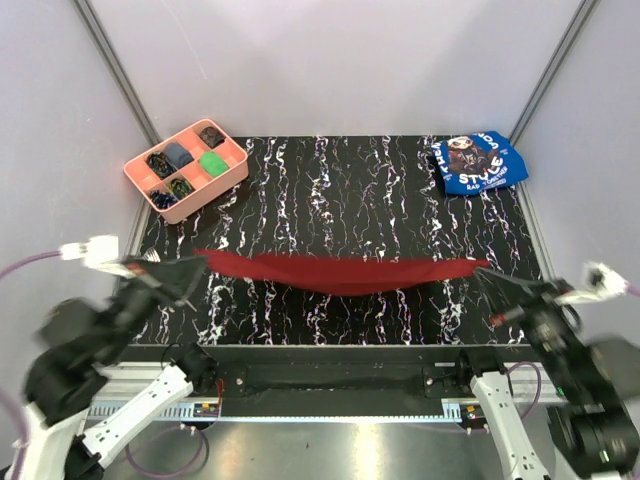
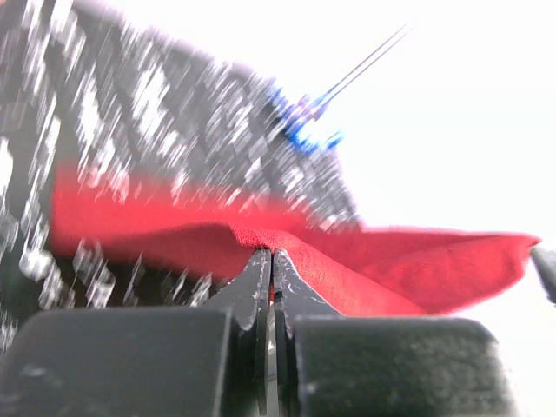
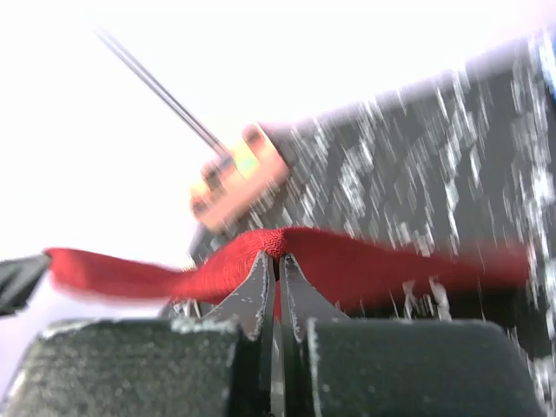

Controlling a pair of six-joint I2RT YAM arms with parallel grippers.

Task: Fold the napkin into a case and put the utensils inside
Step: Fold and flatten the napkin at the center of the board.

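Observation:
The dark red napkin point(image 1: 340, 271) hangs as a long sagging strip across the table's middle, stretched between my two grippers and lifted off the surface. My left gripper point(image 1: 196, 262) is shut on its left end; the left wrist view shows the jaws pinched on the cloth point(image 2: 365, 261). My right gripper point(image 1: 484, 268) is shut on its right end; the right wrist view shows the jaws closed on a cloth fold point(image 3: 347, 261). No utensils show in any view.
A pink compartment tray point(image 1: 237, 172) with small items stands at the back left. A blue printed cloth point(image 1: 478, 163) lies at the back right. The table point(image 1: 330, 190) is black with white marbling, walled on three sides.

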